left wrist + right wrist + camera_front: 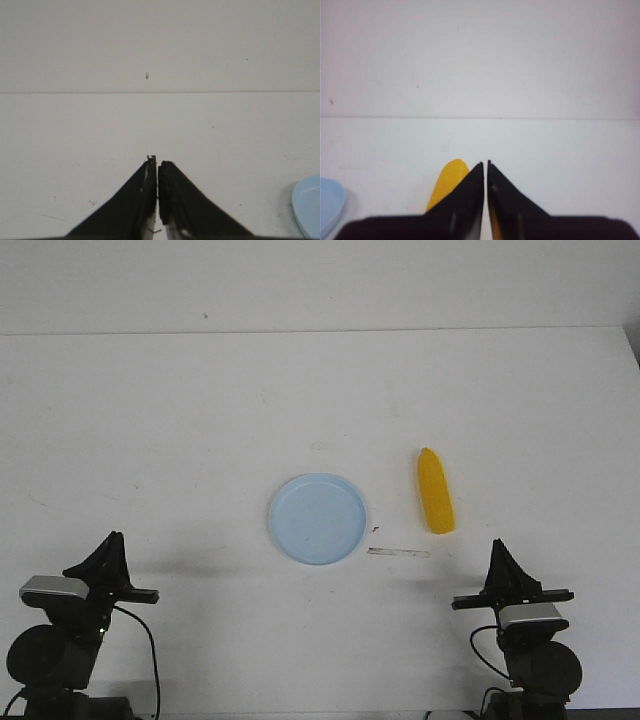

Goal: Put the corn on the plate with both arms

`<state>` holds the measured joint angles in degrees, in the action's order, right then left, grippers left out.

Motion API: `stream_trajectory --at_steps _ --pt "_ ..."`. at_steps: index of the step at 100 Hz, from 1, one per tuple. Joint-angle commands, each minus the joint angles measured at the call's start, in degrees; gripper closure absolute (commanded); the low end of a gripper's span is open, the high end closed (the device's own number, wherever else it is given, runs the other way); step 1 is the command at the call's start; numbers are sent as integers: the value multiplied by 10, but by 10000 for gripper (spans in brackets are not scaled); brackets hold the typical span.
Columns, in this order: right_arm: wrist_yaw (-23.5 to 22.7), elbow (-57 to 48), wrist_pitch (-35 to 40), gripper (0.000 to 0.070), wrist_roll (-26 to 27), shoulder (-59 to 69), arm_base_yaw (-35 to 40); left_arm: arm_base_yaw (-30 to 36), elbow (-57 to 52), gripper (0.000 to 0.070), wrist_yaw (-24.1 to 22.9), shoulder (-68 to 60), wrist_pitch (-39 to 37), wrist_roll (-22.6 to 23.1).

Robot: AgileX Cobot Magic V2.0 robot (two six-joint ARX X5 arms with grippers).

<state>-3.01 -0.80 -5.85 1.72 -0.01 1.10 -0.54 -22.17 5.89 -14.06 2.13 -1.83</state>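
The yellow corn [435, 491] lies on the white table, right of the pale blue plate [317, 518], pointed end away from me. My left gripper [113, 542] is shut and empty at the near left, well away from the plate. My right gripper [498, 550] is shut and empty at the near right, just short of the corn. In the right wrist view the corn [448, 184] shows behind the shut gripper [485, 163] and the plate's rim [331, 204] shows at the edge. In the left wrist view the shut gripper [157, 161] is over bare table and the plate's rim [307, 206] shows at the edge.
A thin pale strip [398, 552] lies on the table between the plate and my right gripper. The table's far edge [320, 332] meets a white wall.
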Motion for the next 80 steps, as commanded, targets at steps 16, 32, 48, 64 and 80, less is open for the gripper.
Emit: stream_trajectory --at_steps 16,32,48,64,80 --pt "0 1 -6 686 -3 1 0 -2 -6 697 -1 1 -8 7" --pt "0 1 -10 685 -3 1 0 -2 -6 697 -1 1 -8 7" --pt "0 1 -14 686 -1 1 1 -2 -6 697 -1 1 -8 7" --pt "2 1 -17 687 -1 1 0 -2 -6 697 -1 1 -8 7" --pt "21 0 -62 691 33 1 0 -2 -6 697 -1 1 -8 7"
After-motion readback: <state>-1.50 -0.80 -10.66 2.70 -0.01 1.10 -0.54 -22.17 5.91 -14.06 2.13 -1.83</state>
